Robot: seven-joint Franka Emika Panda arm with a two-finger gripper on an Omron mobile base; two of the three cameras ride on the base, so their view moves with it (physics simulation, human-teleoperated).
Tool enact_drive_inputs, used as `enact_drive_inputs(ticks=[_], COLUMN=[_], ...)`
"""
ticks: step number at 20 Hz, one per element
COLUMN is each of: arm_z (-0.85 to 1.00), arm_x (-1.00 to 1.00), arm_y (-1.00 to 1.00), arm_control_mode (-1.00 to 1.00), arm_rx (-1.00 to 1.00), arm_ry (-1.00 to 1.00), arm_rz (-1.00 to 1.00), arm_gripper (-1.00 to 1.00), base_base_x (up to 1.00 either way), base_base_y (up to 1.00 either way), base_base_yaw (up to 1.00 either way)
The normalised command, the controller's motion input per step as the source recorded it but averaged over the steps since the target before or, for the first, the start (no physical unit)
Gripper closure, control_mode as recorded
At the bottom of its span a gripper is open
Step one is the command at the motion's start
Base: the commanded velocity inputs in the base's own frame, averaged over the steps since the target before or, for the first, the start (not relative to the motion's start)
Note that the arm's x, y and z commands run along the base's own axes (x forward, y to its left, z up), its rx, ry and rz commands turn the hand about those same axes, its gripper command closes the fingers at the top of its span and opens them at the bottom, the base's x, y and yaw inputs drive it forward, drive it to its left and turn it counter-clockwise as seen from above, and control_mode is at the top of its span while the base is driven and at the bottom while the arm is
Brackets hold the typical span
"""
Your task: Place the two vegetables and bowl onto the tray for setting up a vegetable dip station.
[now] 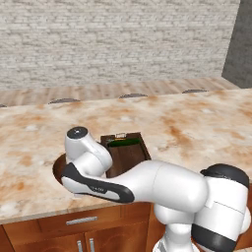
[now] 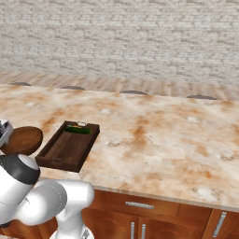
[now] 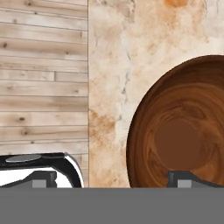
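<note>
You have the claw point(image 3: 111, 178) spread wide and holding nothing: in the hand view its two dark fingertips stand far apart, one point(image 3: 43, 178) above the plank floor past the tabletop's edge, the other point(image 3: 186, 178) over the inside of the bowl point(image 3: 179, 131). The bowl's near rim lies between them (whether either tip touches the wood I cannot tell). The bowl sits on the marble tabletop point(image 1: 187, 123), close to the front edge, with the plank floor beyond that edge in the hand view.

In the left base view the arm's white wrist covers most of the bowl point(image 1: 58, 170), so you see just a brown sliver of it, right beside the tray point(image 1: 129, 155). The right base view shows the bowl point(image 2: 22, 140) near the tray's point(image 2: 65, 151) left long side, apart from it by a narrow strip of marble.

The dark green vegetable point(image 2: 78, 130) lies inside the tray at its far short end, across the width, just by the small metal handle point(image 2: 81, 124). The carrot I cannot make out.
</note>
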Motion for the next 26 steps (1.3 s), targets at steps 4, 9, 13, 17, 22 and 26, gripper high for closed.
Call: enact_drive_inputs(ticks=[4, 9, 13, 17, 22, 26], arm_z=[-0.28, -0.21, -0.17, -0.19, -0.07, -0.01], arm_x=[0.0, 0.0, 0.0, 0.04, 0.11, 0.16], arm_y=[0.0, 0.0, 0.0, 0.0, 0.0, 0.04], arm_control_mode=[-1.0, -1.0, -1.0, -1.0, -1.0, -1.0], arm_rx=[0.0, 0.0, 0.0, 0.0, 0.0, 0.0], arm_ry=[0.0, 0.0, 0.0, 0.0, 0.0, 0.0], arm_rz=[0.0, 0.0, 0.0, 0.0, 0.0, 0.0], arm_gripper=[-1.0, -1.0, -1.0, -1.0, -1.0, -1.0], base_base_x=[0.0, 0.0, 0.0, 0.0, 0.0, 0.0], base_base_y=[0.0, 0.0, 0.0, 0.0, 0.0, 0.0], base_base_yaw=[0.0, 0.0, 0.0, 0.0, 0.0, 0.0])
